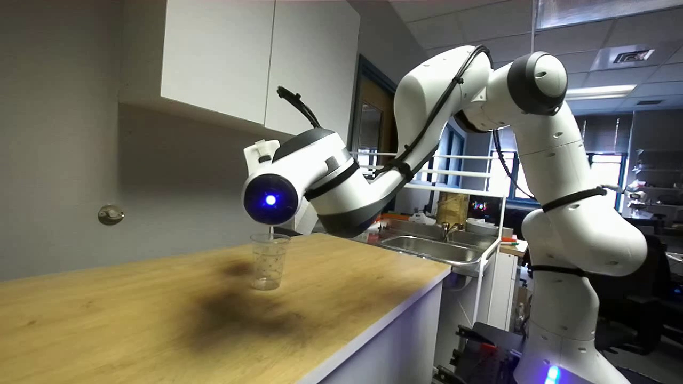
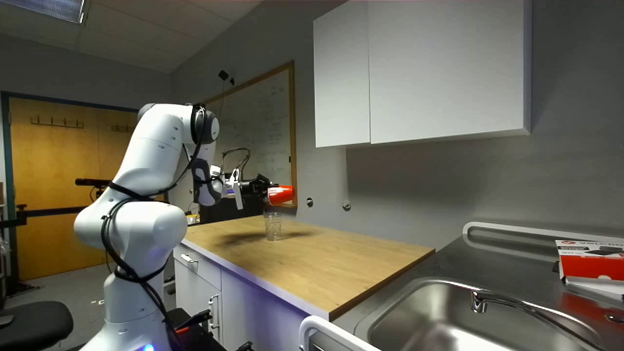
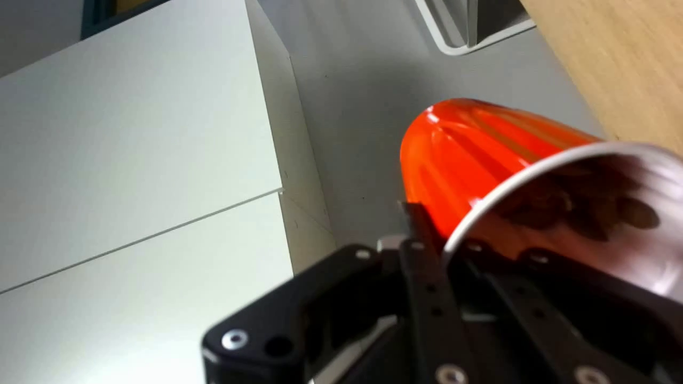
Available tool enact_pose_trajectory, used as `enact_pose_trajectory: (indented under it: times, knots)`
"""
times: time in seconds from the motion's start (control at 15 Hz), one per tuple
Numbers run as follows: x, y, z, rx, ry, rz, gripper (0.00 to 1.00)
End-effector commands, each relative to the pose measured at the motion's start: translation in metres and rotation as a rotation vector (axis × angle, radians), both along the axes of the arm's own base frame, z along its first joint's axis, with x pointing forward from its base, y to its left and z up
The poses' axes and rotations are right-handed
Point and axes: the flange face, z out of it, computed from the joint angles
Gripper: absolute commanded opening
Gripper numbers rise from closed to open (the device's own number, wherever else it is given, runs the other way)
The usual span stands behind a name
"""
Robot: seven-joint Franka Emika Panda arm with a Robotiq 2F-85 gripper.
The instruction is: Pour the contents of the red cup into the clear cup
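grey wall (image 2: 570, 170) | white wall cabinet (image 2: 443, 73) above wood-topped counter (image 2: 351, 263) | steel sink (image 2: 419, 307) alongside | whiteboard (image 2: 265, 117) (writing too faint to read) | wooden doors (image 2: 48, 151) | bright windows (image 1: 605, 170) | lit ceiling panel (image 1: 600, 92)

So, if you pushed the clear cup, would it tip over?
Maybe: the clear cup is taller than wide and narrows toward its base. It's probably light too, with see-through walls that look thin. It might slide, because the countertop looks smooth.
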Motion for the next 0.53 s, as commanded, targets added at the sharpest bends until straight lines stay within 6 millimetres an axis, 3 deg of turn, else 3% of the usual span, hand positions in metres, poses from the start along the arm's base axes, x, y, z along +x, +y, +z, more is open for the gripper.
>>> enact_pose_trajectory:
  times: [0.0, 0.47]
  knots:
    - [0.004, 0.005, 0.005, -0.009, -0.06, 0.017, 0.05]
    - [0.006, -0.006, 0.013, -0.046, -0.147, 0.025, 0.05]
